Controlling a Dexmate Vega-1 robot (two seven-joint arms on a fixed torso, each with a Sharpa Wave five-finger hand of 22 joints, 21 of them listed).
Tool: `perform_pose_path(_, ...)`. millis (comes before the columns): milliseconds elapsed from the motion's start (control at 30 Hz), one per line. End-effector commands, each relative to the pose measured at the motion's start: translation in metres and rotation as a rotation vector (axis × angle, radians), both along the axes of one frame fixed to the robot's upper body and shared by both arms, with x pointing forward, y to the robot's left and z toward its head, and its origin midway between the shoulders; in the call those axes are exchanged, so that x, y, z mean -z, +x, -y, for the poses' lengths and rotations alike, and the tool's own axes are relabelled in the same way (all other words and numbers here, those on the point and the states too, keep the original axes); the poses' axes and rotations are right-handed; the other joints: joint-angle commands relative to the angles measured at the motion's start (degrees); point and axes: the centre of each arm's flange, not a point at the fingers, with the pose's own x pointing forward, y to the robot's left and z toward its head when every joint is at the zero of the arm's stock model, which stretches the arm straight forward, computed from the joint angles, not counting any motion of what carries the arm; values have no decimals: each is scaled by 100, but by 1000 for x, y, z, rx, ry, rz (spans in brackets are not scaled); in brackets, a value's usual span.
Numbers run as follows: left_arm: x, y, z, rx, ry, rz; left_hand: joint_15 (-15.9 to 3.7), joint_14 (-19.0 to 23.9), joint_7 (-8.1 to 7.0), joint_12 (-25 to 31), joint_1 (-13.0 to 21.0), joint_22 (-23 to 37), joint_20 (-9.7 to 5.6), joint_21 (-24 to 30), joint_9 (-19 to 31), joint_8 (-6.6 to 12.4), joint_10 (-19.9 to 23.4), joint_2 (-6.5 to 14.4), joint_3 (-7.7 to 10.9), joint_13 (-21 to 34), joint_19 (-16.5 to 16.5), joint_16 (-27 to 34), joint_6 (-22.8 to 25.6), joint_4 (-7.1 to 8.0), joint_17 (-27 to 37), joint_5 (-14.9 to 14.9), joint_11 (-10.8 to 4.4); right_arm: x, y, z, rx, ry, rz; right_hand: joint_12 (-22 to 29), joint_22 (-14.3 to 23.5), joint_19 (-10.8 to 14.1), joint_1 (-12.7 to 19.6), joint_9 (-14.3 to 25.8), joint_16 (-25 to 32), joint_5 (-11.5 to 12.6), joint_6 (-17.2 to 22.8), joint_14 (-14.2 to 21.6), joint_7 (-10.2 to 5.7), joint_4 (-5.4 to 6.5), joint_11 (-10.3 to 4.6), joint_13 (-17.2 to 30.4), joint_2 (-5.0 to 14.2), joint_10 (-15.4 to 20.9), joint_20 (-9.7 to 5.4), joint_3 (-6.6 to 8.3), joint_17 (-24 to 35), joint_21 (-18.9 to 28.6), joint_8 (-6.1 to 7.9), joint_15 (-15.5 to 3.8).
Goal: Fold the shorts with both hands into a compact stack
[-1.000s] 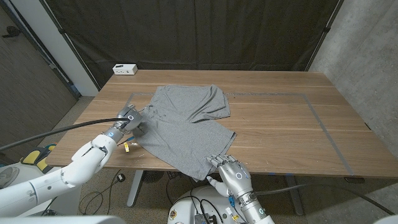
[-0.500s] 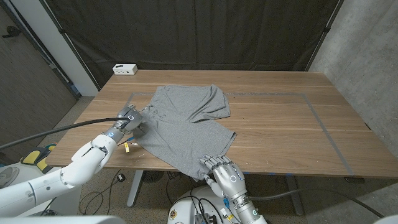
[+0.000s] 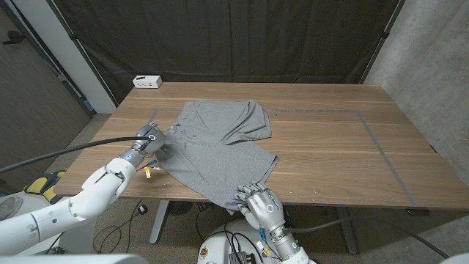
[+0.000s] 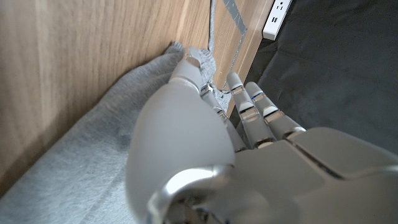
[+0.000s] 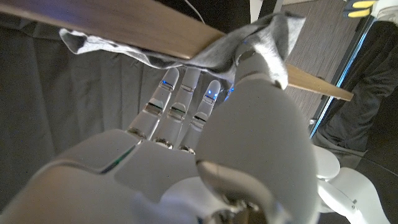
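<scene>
My left hand (image 3: 151, 139) sits at the left edge of the grey shorts (image 3: 220, 147), fingers (image 4: 252, 102) stretched out over the cloth — whether they pinch it, I cannot tell; the shorts lie spread across the wooden surface (image 3: 330, 139), one corner hanging off the near edge; my right hand (image 3: 262, 207) is there, thumb and fingers (image 5: 177, 93) closing on that hanging corner.

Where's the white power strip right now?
In the head view, the white power strip sits at the table's far left corner, beyond the grey shorts and apart from them.
</scene>
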Motion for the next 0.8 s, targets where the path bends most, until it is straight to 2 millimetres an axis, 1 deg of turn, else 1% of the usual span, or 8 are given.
perform_pose_path(33,1,4,-2,-3,-5,-3,-1021,53,-7,9,23,29,-59,42,22,-6,453,20,30,420,-3,-12,52,2,23,45,65,-15,1,9,-22,122,92,76,37,-59,40,6,71,-77,85,83,77,0,-7,43,201,170,-110,2,63,9,-29,-894)
perform_pose_path(100,1,4,-2,-4,-9,-2,-1021,55,-11,7,25,29,-61,45,22,-13,455,22,32,423,-4,-14,43,1,24,46,64,-18,4,9,-9,143,99,91,45,-120,44,21,47,-107,32,41,83,14,-11,62,265,190,-163,13,72,-6,-66,-893)
perform_pose_path(200,1,4,-2,0,-14,-1,-1021,58,-9,5,24,29,-61,48,22,-13,456,22,34,427,-4,-16,51,2,25,46,64,-22,9,9,-14,168,102,111,57,-176,46,74,23,-154,14,-12,166,29,-21,94,330,207,-220,14,95,-16,-70,-903)
perform_pose_path(333,0,3,-2,8,-27,9,-1021,60,-10,3,22,29,-53,50,22,-19,461,21,35,433,-12,-20,51,3,25,45,67,-34,14,11,-3,180,134,150,65,-185,89,146,-11,-188,-37,-47,198,24,-7,128,412,260,-235,40,104,-6,-67,-915)
perform_pose_path(433,-3,1,-2,19,-43,18,-1021,59,2,2,18,29,-58,56,22,-15,469,10,32,438,-8,-25,73,2,25,46,67,-36,15,13,-4,179,151,173,68,-182,106,181,-32,-199,-47,-51,227,25,-11,145,455,289,-224,56,102,1,-57,-908)
perform_pose_path(467,-6,-1,-3,32,-56,34,-1021,63,0,2,17,29,-53,56,22,-18,469,11,32,440,-10,-24,69,3,26,47,68,-39,17,15,-6,185,147,180,69,-176,117,197,-39,-205,-40,-47,265,23,-13,153,470,292,-218,63,103,7,-48,-914)
perform_pose_path(667,-18,-12,-4,88,-120,107,-1019,108,42,-7,8,30,22,64,29,-28,481,25,34,465,-36,-7,75,16,43,62,53,-47,15,21,-3,180,173,186,72,-201,133,255,-91,-222,-63,-63,279,21,-11,181,497,262,-211,73,88,7,-29,-912)
perform_pose_path(800,-28,-18,-4,98,-144,147,-1014,97,44,-43,30,35,143,64,49,-62,412,72,58,502,-97,-28,10,29,50,97,46,-54,12,23,-1,187,190,187,74,-236,115,320,-135,-241,-94,-72,268,41,-14,210,515,220,-221,68,79,3,-6,-906)
